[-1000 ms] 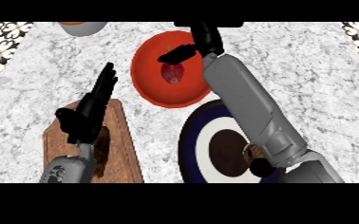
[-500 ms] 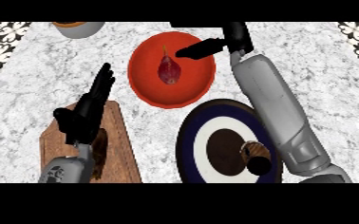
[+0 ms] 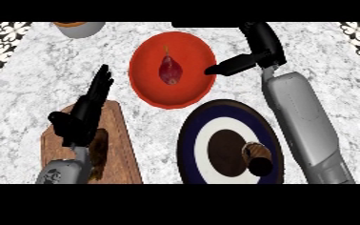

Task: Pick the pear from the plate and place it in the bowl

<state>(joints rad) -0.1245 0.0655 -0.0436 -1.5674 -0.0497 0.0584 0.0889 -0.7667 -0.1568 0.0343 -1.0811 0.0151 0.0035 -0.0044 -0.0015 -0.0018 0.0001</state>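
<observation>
The pear (image 3: 169, 69) lies inside the red bowl (image 3: 144, 86), stem toward the far side, near the bowl's centre. The bowl stands on the marble counter (image 3: 42, 81), just beyond the blue-and-white plate (image 3: 204, 138); their rims nearly meet. A small brown cylindrical object (image 3: 257, 157) rests on the plate, at the right edge of its dark centre.

The right hand (image 3: 262, 45) is at the bowl's right, fingers relaxed and holding nothing; its thumb reaches to the bowl's right rim. Whether it touches the rim cannot be told.

The left hand (image 3: 85, 112) rests open, fingers straight and pointing far, above the wooden cutting board (image 3: 123, 148) at near left. A grey cup (image 3: 79, 27) sits at the far left edge.
</observation>
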